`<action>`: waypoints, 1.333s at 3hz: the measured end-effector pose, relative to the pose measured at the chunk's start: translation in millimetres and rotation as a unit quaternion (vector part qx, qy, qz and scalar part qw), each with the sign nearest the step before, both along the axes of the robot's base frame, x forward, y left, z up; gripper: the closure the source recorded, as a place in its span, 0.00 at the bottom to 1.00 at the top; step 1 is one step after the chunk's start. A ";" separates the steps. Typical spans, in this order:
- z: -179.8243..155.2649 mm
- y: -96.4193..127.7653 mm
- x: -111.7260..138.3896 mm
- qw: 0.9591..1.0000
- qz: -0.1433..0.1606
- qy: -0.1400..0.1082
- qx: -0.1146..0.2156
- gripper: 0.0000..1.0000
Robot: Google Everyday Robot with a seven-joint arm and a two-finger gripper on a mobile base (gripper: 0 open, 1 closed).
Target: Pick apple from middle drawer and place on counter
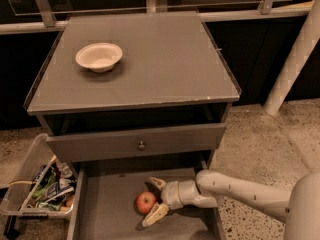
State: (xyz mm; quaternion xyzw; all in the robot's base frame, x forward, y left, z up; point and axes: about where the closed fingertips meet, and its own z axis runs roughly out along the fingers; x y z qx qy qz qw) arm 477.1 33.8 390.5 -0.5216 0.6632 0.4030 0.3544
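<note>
The small red apple [145, 202] lies on the bare floor of the open middle drawer [107, 209], near its centre. My gripper [155, 199] reaches in from the right on a pale arm and is open, its two fingers spread on either side of the apple's right half, one finger above it and one below. The apple rests on the drawer floor. The grey counter [165, 59] spreads above the drawers.
A white bowl [99, 57] stands on the counter's left part. A drawer front with a round metal knob [141, 145] is shut above the open drawer. A clear bin of packets [40, 189] sits on the floor at left. A white post [292, 59] rises at right.
</note>
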 end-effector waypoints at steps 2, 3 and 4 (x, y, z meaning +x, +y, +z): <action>0.0 0.1 0.0 1.000 0.000 0.000 0.000 0.41; 0.0 0.1 0.0 1.000 0.000 0.000 0.000 0.64; 0.0 0.1 -0.1 1.000 0.000 0.000 0.000 0.87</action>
